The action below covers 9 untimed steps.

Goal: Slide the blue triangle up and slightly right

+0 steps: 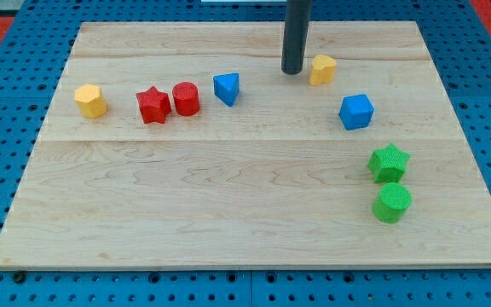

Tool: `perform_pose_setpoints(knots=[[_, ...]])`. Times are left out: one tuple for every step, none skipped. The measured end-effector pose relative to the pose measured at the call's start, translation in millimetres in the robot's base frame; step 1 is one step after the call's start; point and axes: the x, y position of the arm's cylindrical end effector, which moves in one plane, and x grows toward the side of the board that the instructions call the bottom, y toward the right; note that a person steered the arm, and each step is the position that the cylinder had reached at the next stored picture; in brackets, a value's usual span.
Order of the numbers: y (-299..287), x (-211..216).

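Note:
The blue triangle (pixel 227 88) lies on the wooden board (pixel 245 205), left of centre near the view's top. My tip (pixel 292 72) stands to its right and slightly higher, apart from it. The tip is just left of a yellow block (pixel 322 69), very close to it.
A red cylinder (pixel 186 99) and a red star (pixel 153 105) sit just left of the blue triangle. A yellow hexagon (pixel 91 101) is at the far left. A blue cube (pixel 356 111), a green star (pixel 389 163) and a green cylinder (pixel 392 203) are at the right.

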Motion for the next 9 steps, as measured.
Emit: perform_pose_setpoints(knots=[[19.3, 8.9], [31.7, 29.3], [-6.4, 33.5], [-53.4, 85.8], [-101.7, 106.3], [-104.3, 60.0], [-75.0, 54.9], [-75.8, 34.1], [-127.2, 56.2]])
